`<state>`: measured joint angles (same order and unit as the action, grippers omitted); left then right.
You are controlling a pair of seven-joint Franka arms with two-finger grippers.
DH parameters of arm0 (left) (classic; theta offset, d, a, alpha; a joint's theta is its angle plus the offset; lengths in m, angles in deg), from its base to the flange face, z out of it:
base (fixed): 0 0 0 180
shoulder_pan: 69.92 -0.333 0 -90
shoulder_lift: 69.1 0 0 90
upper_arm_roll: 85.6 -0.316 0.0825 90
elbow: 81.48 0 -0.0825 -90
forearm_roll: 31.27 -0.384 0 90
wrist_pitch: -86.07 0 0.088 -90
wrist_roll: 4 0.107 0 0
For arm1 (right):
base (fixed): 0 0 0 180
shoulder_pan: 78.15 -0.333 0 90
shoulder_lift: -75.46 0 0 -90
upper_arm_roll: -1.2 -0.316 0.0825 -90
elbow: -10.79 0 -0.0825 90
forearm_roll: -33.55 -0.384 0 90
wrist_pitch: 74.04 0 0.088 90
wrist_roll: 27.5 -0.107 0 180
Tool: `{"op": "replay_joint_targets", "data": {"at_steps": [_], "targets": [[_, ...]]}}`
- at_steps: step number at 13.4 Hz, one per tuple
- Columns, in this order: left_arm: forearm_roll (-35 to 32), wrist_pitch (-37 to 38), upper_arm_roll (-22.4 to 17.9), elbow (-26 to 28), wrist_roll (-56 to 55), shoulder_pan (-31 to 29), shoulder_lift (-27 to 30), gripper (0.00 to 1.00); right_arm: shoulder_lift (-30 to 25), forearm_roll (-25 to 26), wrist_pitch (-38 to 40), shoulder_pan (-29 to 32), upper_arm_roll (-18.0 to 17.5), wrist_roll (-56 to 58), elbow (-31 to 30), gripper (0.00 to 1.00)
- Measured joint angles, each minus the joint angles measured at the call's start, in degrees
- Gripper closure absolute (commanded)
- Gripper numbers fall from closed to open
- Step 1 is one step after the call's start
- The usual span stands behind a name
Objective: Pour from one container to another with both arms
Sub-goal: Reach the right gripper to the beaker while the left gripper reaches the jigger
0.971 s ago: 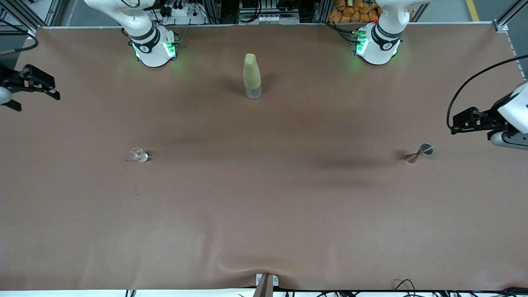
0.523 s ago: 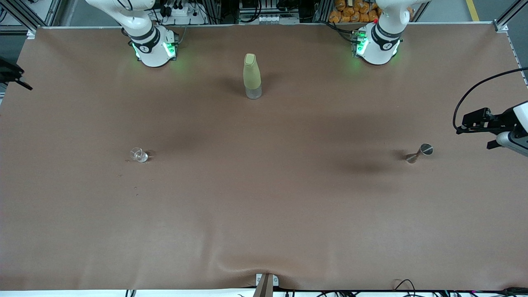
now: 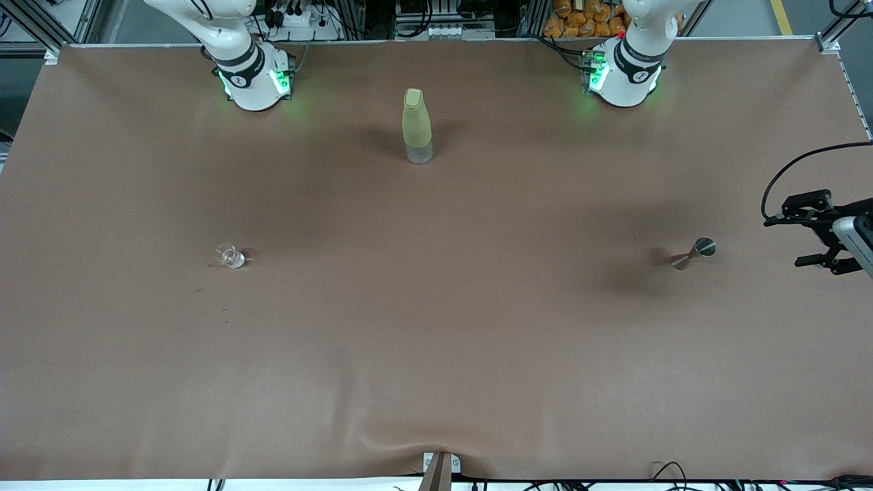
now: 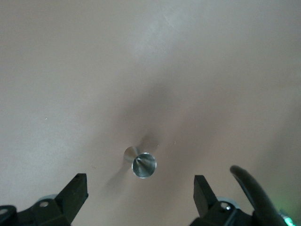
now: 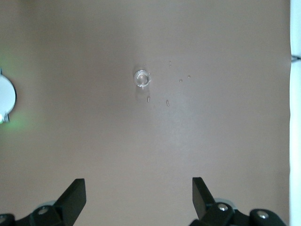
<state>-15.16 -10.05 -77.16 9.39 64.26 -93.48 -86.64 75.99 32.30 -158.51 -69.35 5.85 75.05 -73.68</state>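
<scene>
Brown matting covers the whole bench (image 3: pixel 436 341), and the olive bottle (image 3: pixel 417 126) standing upright between the two arm bases serves as the landmark. Nearer the front camera than the bottle, toward the right arm's end, sits a small clear glass beaker (image 3: pixel 230 256). Also nearer the camera than the bottle, but toward the left arm's end, a small metal jigger (image 3: pixel 693 252) stands on one of its wide ends.

Only the left gripper (image 3: pixel 818 232) shows in the front view, up in the air over the bench edge at the left arm's end, well apart from the bottle. Its wrist view has the jigger (image 4: pixel 141 164) below, between wide-spread fingers (image 4: pixel 201 188), and it holds nothing. The right gripper (image 5: pixel 136 197) is out of the front view; its own camera looks down on the beaker (image 5: pixel 142 78) from high up, fingers equally wide and empty.

Neither container is grasped yet, so no pouring has begun. The jigger looks top-heavy and light: a finger clipping its rim on descent would likely tip it. Clear and tiny, the beaker could skid on the matting if one finger touches first. Specks (image 5: pixel 167 102) lie scattered beside the beaker.
</scene>
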Motion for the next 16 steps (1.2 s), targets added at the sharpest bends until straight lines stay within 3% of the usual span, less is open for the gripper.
{"op": "replay_joint_targets", "data": {"at_steps": [3,7,10,16], "targets": [[4.17,0.02,-0.07,0.12,11.84,-4.14,-3.79,0.0,0.0,-3.23,0.03,0.63,1.61,2.95,-2.13,0.0],[6.03,0.04,0.15,0.21,30.99,-5.81,-8.05,0.0,0.13,-12.7,-1.29,0.87,7.97,11.87,-9.42,0.0],[7.87,0.52,0.24,0.52,37.84,-6.42,-11.45,0.0,0.42,-19.88,-3.99,0.99,11.82,21.07,-16.15,0.0],[10.52,1.82,0.26,0.61,53.34,-9.82,-18.19,0.0,2.83,-31.56,-5.29,3.87,13.39,34.02,-27.52,0.0]]}}
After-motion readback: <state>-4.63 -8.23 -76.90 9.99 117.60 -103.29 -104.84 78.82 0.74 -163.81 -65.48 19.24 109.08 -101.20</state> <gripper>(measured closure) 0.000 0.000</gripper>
